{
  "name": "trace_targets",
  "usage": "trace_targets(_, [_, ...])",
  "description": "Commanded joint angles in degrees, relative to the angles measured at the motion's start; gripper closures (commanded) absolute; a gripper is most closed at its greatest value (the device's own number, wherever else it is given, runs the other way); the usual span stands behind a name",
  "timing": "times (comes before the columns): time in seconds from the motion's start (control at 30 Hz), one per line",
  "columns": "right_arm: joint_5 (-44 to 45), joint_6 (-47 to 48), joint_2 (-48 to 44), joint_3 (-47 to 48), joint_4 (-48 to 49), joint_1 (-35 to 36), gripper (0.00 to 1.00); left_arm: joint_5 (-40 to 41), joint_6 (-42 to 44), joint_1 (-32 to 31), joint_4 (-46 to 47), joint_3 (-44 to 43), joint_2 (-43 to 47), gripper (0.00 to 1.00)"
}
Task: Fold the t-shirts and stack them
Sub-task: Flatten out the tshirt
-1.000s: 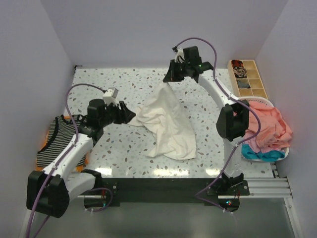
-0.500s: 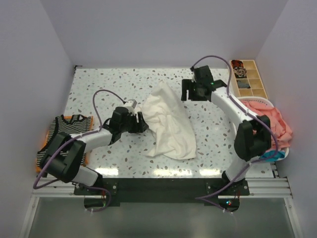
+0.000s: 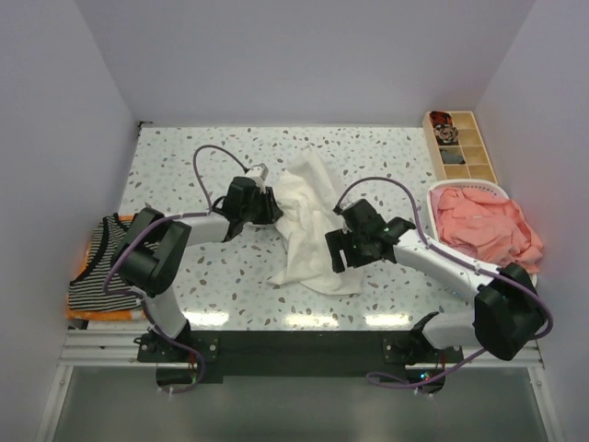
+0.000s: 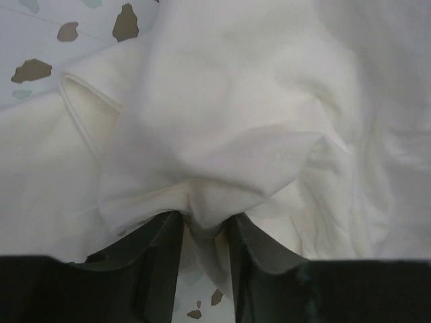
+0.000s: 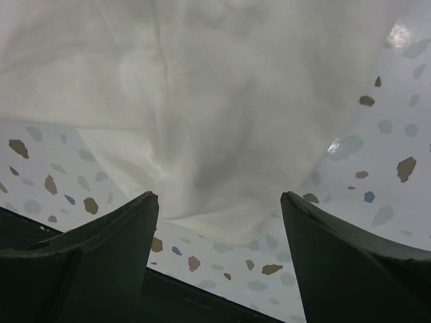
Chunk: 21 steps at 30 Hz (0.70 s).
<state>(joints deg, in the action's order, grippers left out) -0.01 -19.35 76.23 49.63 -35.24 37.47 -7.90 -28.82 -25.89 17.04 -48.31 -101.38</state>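
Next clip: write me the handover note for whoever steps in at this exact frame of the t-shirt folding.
Left claw: closing on a bunched edge of the cream cloth t-shirt.
Right claw: open, hovering over that shirt's near side, holding nothing.
Cream shirt lies crumpled mid-table. The black-and-white striped tee lies at the left edge on an orange one. A coral-pink shirt heap sits in the white basket at right.
Done: striped tee appears stacked.
Left: flatten, fold, stack the cream shirt, then the basket's.

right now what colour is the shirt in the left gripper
Cream; the shirt shows best in the left wrist view.
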Motion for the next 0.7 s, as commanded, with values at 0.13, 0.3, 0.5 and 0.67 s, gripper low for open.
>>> trace_targets(0.13, [0.9,-1.7,2.8,0.2,3.4,9.5,0.22,1.1,2.5,-0.1,1.2,-4.4,-0.4,0.82])
trace_targets(0.3, [4.5,-2.4,7.6,3.8,2.5,18.6,0.21,1.0,2.5,-0.1,0.9,-3.6,0.5,0.86])
trace_targets(0.5, [15.6,-1.6,14.5,7.1,1.2,24.8,0.20,1.5,3.3,-0.1,-0.3,-3.4,1.3,0.91])
trace_targets(0.67, [24.0,-2.1,19.4,7.9,-1.1,25.4,0.20,1.9,3.9,-0.1,-1.1,-3.2,2.2,0.92])
